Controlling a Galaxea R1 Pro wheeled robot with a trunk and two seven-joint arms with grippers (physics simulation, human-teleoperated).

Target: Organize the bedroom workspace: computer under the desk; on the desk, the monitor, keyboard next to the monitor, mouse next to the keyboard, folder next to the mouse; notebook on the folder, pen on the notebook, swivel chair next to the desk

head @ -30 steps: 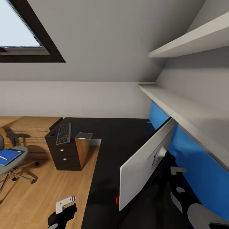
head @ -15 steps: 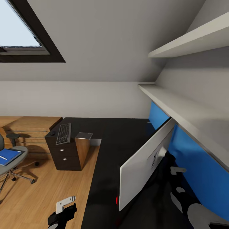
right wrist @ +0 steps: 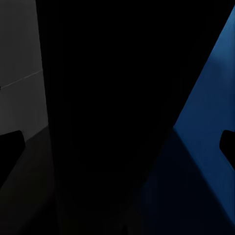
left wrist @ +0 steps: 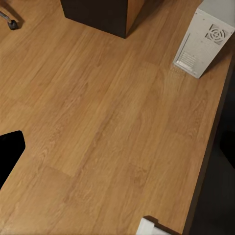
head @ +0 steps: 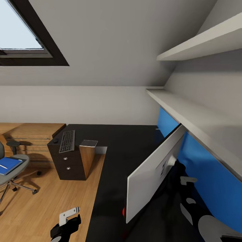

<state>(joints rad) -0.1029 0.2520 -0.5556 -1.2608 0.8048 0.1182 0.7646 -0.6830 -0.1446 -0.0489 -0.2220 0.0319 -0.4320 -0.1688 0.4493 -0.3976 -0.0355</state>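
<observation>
The monitor (head: pixel 151 171) stands on the black desk (head: pixel 117 141) with its silver-white back toward me. My right gripper (right wrist: pixel 117 147) is open in the dark gap between that back and the blue wall panel (right wrist: pixel 205 122). On the desk's left wing lie the keyboard (head: pixel 67 141) and, just left of it, the mouse (head: pixel 55 141); the grey notebook (head: pixel 89 143) is at the edge on the keyboard's right. At the far left, the swivel chair (head: pixel 11 168) carries the blue folder (head: pixel 8 165). My left gripper (head: pixel 69 218) hangs open over the floor. The computer (left wrist: pixel 205 39) stands on the floor by the desk's edge. The pen is a small white stroke on the blue folder.
A dark drawer unit (head: pixel 69 166) with silver knobs stands under the keyboard, and a light wood chest (head: pixel 32 136) sits behind the chair. Two white shelves (head: pixel 198 114) run along the right wall above the blue panel (head: pixel 208 174). Wood floor (head: pixel 50 198) lies open between chair and desk.
</observation>
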